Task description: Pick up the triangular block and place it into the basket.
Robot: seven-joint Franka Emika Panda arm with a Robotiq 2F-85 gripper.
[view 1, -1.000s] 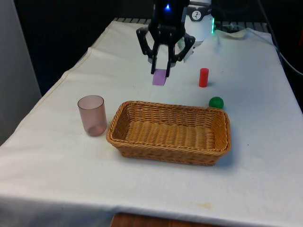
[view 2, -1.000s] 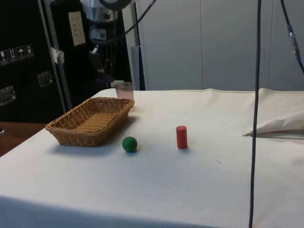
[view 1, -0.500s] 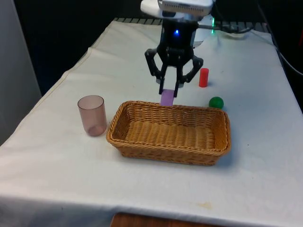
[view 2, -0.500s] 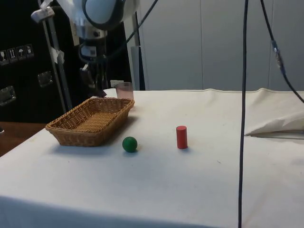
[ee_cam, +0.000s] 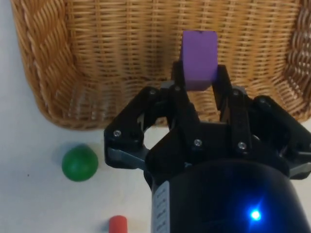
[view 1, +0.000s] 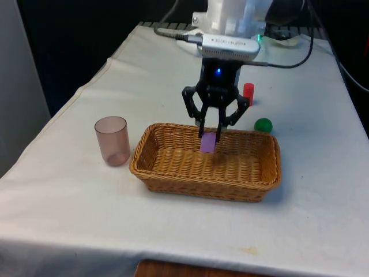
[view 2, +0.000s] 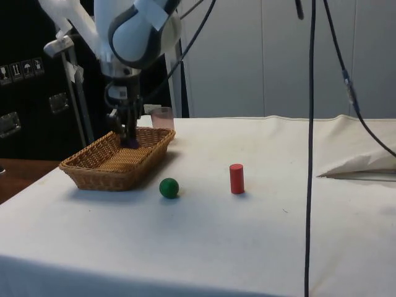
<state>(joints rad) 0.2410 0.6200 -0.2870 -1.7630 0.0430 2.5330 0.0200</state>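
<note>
The basket (view 1: 173, 167) is woven from tan straw, long with a braided rim. The gripper (view 1: 210, 138) hangs over its inside, jaws squeezed on a smooth purple block (ee_cam: 198, 59) that sticks out past the fingertips. Just outside the basket sit a round green ball (view 1: 263, 124) and a red cylinder (view 1: 248, 92).

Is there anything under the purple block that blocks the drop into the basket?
Nothing visible does. The end effector holds the purple block over the basket, inside its rim, and the woven floor beneath looks bare. The green ball, red cylinder and cup all stand outside it on the cloth.
</note>
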